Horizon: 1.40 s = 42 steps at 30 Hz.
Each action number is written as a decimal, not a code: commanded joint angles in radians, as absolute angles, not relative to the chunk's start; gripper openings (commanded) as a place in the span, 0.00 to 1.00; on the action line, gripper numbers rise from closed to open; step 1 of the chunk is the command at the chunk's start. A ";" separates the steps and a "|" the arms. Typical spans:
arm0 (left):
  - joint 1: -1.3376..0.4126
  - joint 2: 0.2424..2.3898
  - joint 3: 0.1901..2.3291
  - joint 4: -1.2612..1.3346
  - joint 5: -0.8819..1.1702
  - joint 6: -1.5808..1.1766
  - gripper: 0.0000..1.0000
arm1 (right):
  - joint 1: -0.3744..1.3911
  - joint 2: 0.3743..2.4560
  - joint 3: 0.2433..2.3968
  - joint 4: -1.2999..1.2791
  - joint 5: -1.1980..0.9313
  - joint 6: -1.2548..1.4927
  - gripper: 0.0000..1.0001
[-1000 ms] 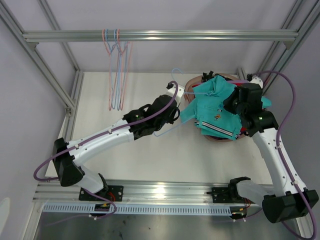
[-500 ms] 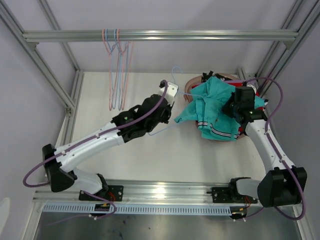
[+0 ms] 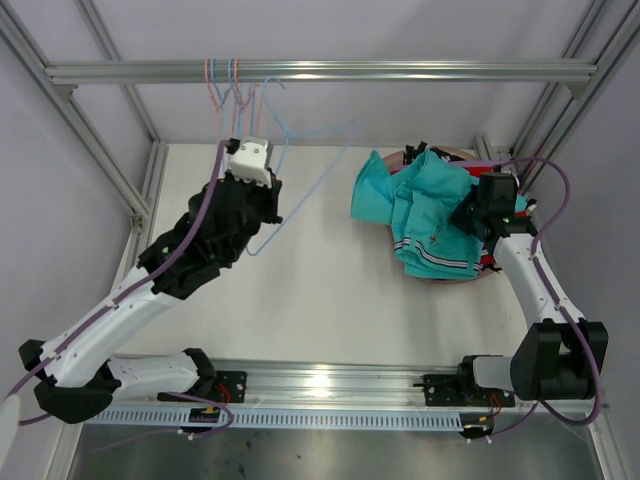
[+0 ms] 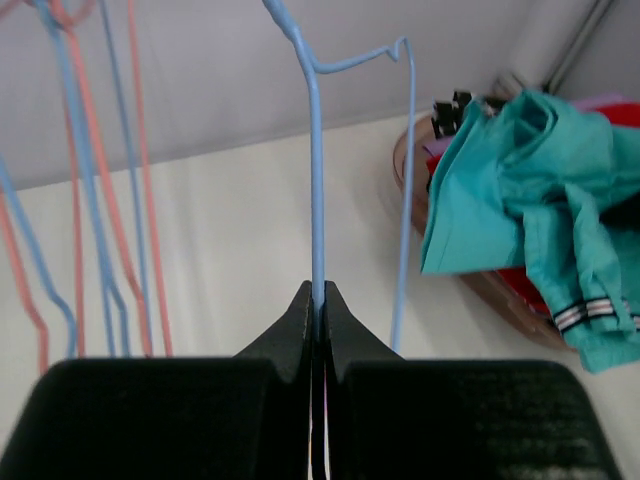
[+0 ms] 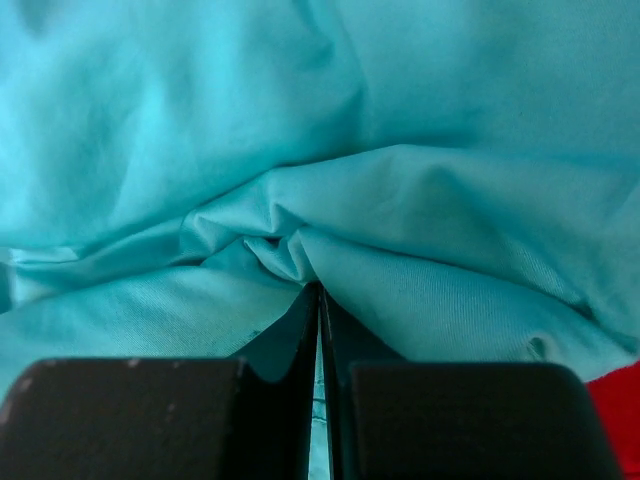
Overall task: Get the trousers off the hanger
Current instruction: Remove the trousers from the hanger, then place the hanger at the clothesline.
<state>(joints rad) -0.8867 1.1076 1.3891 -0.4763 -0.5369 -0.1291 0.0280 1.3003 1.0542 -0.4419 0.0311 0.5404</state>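
The teal trousers with a striped hem lie crumpled on top of a pile in a brown basket at the right. My right gripper is shut on a fold of the teal trousers, fingertips buried in the cloth. A bare light-blue wire hanger hangs in the air left of the pile, apart from the cloth. My left gripper is shut on its wire, jaws pinched tight. A red garment peeks from under the teal one.
Several pink and blue wire hangers hang from the metal rail at the back, close to the held hanger's hook. Those hangers fill the left of the left wrist view. Frame posts stand at both sides.
My left arm swung the blue hanger up and to the left, out of the teal trousers and toward the rail. The trousers dropped onto the pile. The right gripper stayed pinched on them.
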 commanded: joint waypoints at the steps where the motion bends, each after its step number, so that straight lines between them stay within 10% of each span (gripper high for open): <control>1: -0.874 1.088 1.411 -0.396 -0.601 -0.115 0.00 | -0.031 1.348 1.023 -0.489 0.153 0.500 0.06; 15: -0.873 1.083 1.402 -0.391 -0.594 -0.115 0.00 | -0.051 1.322 1.063 -0.491 0.092 0.482 0.06; 28: -0.854 1.025 1.427 -0.399 -0.597 -0.078 0.00 | -0.011 1.200 1.315 -0.603 -0.067 0.483 0.34; 42: -0.853 1.064 1.468 -0.391 -0.681 0.136 0.00 | 0.054 1.019 1.183 -0.546 -0.138 0.483 0.38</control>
<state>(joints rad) -0.8619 1.0435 1.4170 -0.4278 -0.6502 0.0620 0.0452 1.0435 1.2076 -0.5682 -0.1020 0.4976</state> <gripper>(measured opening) 0.008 0.381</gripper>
